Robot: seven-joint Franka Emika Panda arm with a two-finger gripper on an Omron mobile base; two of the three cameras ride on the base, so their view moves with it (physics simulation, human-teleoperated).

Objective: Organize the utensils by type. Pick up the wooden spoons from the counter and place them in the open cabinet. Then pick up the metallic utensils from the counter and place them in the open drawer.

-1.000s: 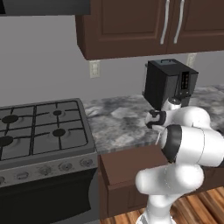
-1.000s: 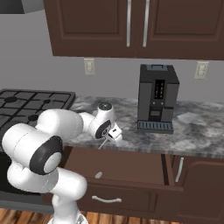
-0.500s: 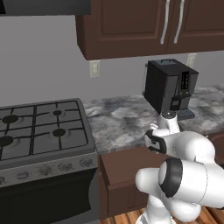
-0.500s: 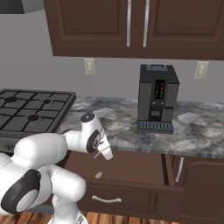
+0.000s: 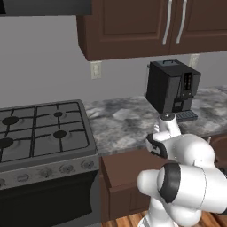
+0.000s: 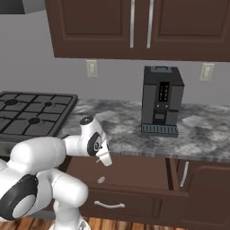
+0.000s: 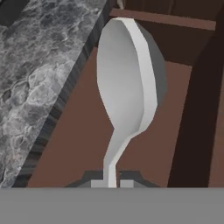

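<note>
A pale silvery spoon (image 7: 127, 83) is held by its handle. Its bowl hangs above the open drawer (image 7: 87, 144). The marbled counter (image 7: 35, 74) lies beside it.

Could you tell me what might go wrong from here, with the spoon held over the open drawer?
The end effector is shut on the spoon by its thin handle, so the spoon may pivot or slip out early. It hangs close to the counter edge; a sideways swing could knock it there. Something small and pale already lies in the drawer, so the spoon could land on it.
</note>
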